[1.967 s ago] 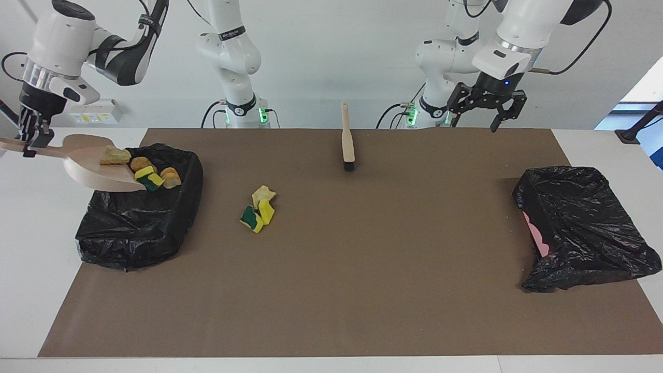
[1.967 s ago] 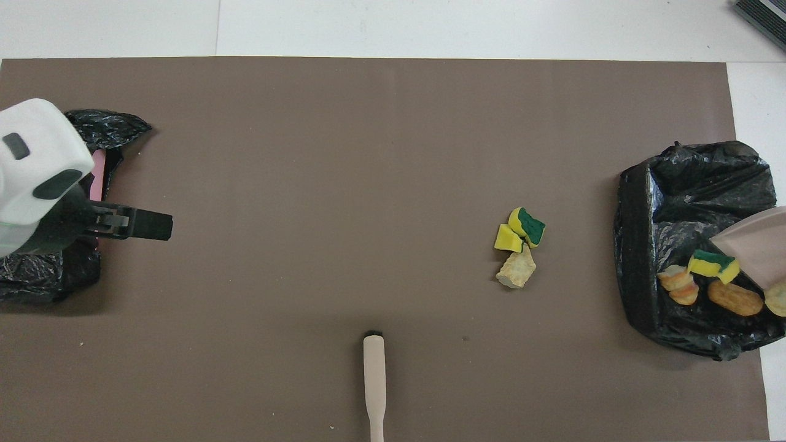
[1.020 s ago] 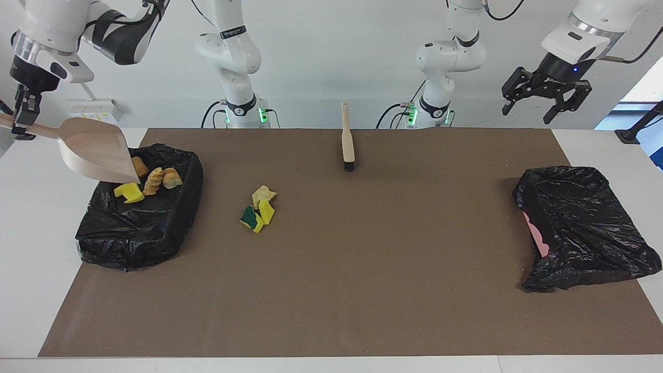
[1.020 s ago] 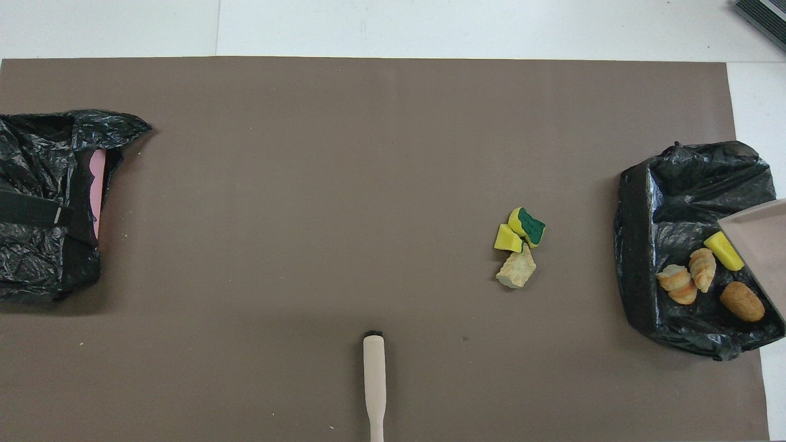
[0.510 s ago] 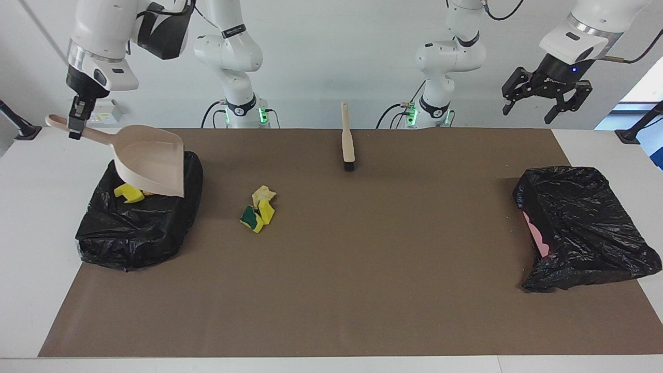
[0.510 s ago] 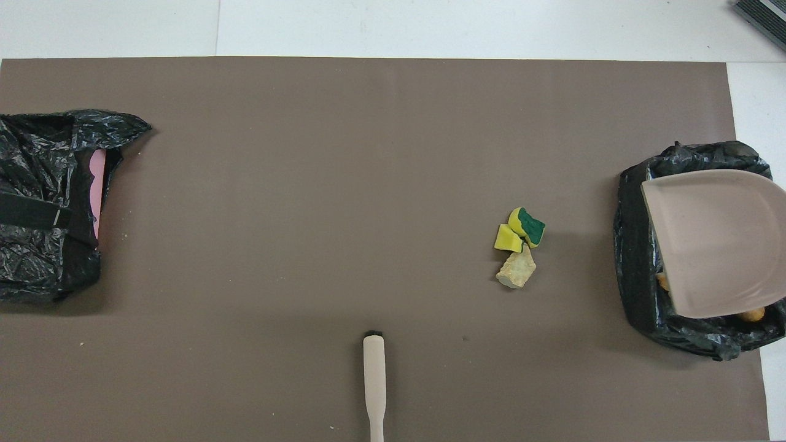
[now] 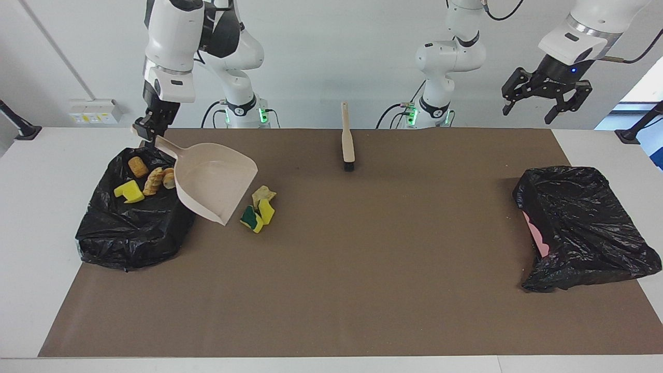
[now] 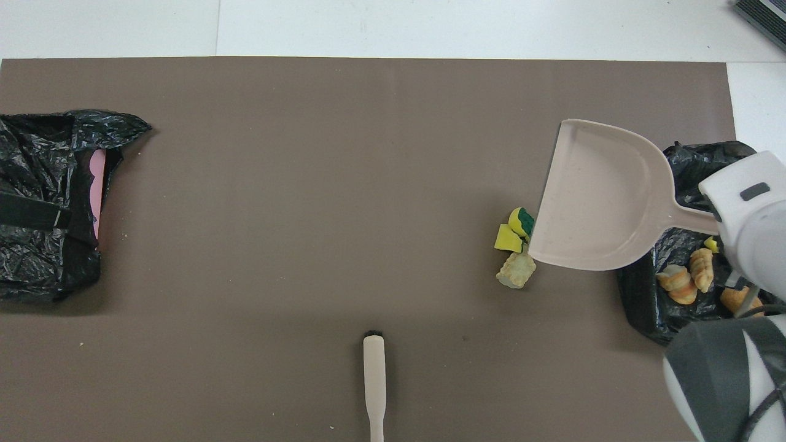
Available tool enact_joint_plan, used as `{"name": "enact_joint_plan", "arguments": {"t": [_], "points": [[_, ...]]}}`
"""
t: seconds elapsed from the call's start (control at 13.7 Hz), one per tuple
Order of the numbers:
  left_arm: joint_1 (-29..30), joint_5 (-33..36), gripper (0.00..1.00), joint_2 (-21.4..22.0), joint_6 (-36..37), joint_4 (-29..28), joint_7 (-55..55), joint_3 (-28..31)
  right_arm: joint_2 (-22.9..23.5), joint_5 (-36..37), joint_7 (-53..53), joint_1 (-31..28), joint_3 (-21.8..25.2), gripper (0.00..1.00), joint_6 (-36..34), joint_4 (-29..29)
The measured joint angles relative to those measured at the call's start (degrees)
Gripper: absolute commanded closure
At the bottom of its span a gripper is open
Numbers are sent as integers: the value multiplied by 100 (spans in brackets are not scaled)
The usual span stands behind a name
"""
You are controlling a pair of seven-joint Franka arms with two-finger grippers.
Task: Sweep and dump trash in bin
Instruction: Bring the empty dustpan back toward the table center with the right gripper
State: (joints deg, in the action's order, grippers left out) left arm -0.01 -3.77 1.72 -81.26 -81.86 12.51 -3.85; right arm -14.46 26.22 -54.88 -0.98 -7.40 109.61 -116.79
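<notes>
My right gripper is shut on the handle of the empty beige dustpan, which hangs tilted over the mat between the bin and the loose trash. The pan also shows in the overhead view. Three scraps of trash, two yellow-green sponges and a tan chunk, lie on the mat right beside the pan's lower lip. Several more scraps lie in the black-bagged bin at the right arm's end. My left gripper is open, empty and raised over the left arm's end, waiting.
The beige hand brush lies on the mat near the robots, mid-table. A second black-bagged bin with a pink patch showing sits at the left arm's end. A brown mat covers the table.
The right arm swung the dustpan from over the bin toward the loose scraps and turned it hollow side up. The scraps in the bin are uncovered. The left arm drew back a little.
</notes>
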Motion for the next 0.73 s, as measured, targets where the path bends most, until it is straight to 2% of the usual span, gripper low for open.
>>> {"name": "enact_joint_plan", "arguments": {"t": [0.29, 0.44, 0.73], "points": [[0, 7, 0, 2, 0, 23, 0, 1, 651, -410, 2401, 877, -45, 100, -654, 542], [0, 11, 0, 2, 1, 23, 0, 1, 1024, -749, 3265, 1176, -63, 100, -906, 914], [-35, 19, 0, 9, 21, 26, -4, 42, 1756, -1394, 5141, 1697, -75, 100, -939, 1315]]}}
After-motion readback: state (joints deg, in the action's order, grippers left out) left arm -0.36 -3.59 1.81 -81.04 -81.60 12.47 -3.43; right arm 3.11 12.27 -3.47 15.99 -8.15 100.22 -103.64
